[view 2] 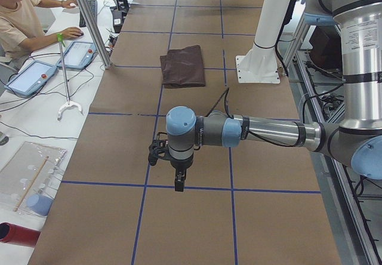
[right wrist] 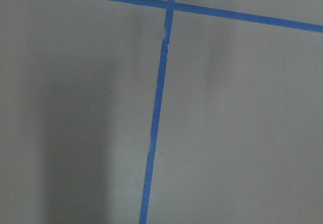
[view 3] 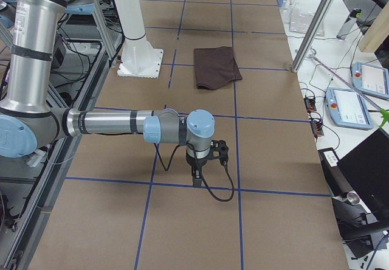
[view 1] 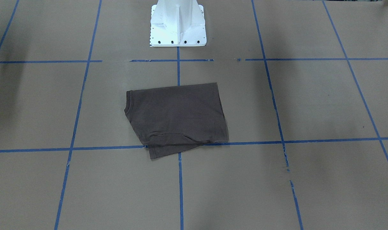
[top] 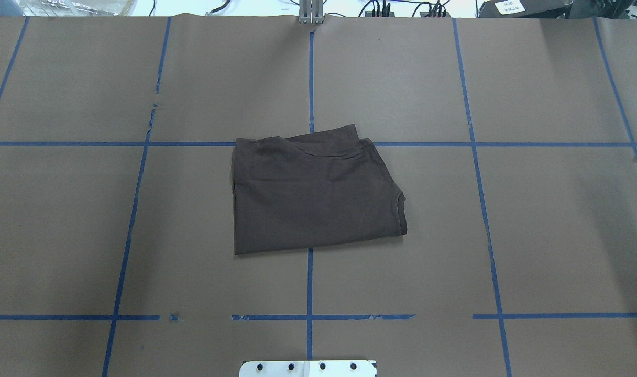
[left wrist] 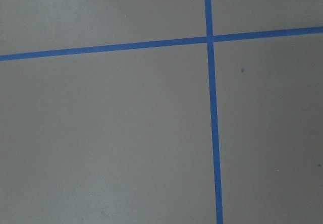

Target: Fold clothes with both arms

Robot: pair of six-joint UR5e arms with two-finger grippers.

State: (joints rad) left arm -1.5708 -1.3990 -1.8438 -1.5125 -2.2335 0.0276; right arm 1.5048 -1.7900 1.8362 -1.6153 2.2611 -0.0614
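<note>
You see one dark brown T-shirt point(top: 313, 193) folded into a rough rectangle at the middle of the brown-covered table point(top: 533, 235). It lies flat across the central line of the blue tape grid point(top: 309, 293). Its far edge covers a cross line, and a lower layer shows past that edge. The ribbed collar point(top: 401, 212) curves along your right-hand side. A white bolted base plate point(top: 308, 368) sits at the near edge.

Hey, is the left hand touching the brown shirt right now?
Apart. The exterior left view shows the left hand over bare paper, with a wide gap between it and the folded shirt.
</note>
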